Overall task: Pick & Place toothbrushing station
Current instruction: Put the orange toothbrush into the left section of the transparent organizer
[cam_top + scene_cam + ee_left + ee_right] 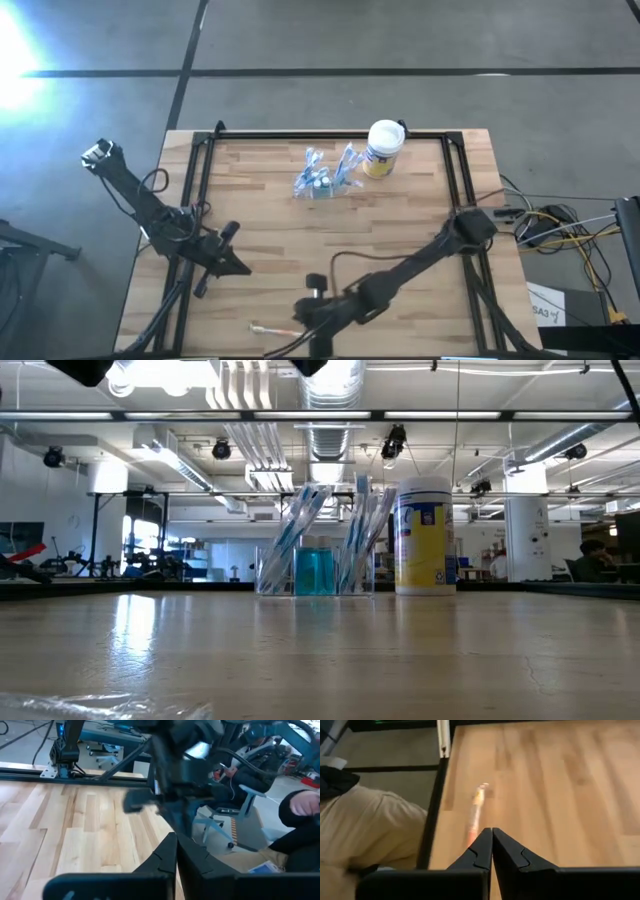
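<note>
The toothbrushing station (322, 176) is a low clear plastic holder with blue-and-white toothbrushes leaning in it and small bottles of blue liquid inside. It stands on the table's far middle, also seen in the low view (315, 565). My left gripper (237, 266) is shut and empty over the table's near left (176, 838). My right gripper (303, 312) is shut and empty over the near edge (492, 831). Both are far from the station.
A white canister with a yellow label (383, 148) stands just right of the station (424, 535). A thin orange-and-white stick (272, 329) lies near the table's front edge (476, 807). A person sits beyond that edge (365, 825). Bare wood lies between the grippers and the station.
</note>
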### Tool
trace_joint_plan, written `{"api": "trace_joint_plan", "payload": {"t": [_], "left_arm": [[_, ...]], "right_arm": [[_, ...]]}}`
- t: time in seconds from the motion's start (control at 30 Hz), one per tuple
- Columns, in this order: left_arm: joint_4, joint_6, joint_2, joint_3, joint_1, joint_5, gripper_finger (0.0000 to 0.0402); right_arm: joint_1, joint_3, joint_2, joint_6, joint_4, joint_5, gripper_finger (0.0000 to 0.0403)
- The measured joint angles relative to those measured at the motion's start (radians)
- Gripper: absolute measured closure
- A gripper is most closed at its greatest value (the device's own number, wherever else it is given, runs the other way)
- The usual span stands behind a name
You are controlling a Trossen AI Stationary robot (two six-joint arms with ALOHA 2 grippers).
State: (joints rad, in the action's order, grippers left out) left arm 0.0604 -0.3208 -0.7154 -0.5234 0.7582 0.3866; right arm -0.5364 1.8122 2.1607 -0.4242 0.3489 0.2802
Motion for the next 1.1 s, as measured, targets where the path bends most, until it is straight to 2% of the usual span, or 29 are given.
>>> {"api": "trace_joint_plan", "payload": {"t": [0.17,0.37,0.47,0.7,0.8,1.1], "left_arm": [[0.000,-0.001,0.027,0.014,0.000,0.000,0.0390],[-0.002,-0.003,0.047,0.040,0.000,-0.003,0.0395],[-0.001,-0.005,0.046,0.044,0.000,-0.007,0.0391],[-0.004,-0.010,0.047,0.055,0.001,-0.008,0.0385],[-0.002,-0.006,0.050,0.055,0.001,-0.008,0.0389],[0.001,-0.008,0.058,0.054,0.000,0.000,0.0391]], "right_arm": [[0.000,0.273,0.175,-0.034,0.160,-0.047,0.0383],[0.011,0.547,0.360,-0.042,0.333,-0.131,0.0309],[0.020,0.479,0.356,-0.043,0.277,-0.196,0.0264],[0.035,0.425,0.358,-0.050,0.295,-0.206,0.0194],[0.033,0.394,0.359,-0.040,0.245,-0.210,0.0181],[0.013,0.363,0.382,0.009,0.255,-0.230,0.0175]]}}
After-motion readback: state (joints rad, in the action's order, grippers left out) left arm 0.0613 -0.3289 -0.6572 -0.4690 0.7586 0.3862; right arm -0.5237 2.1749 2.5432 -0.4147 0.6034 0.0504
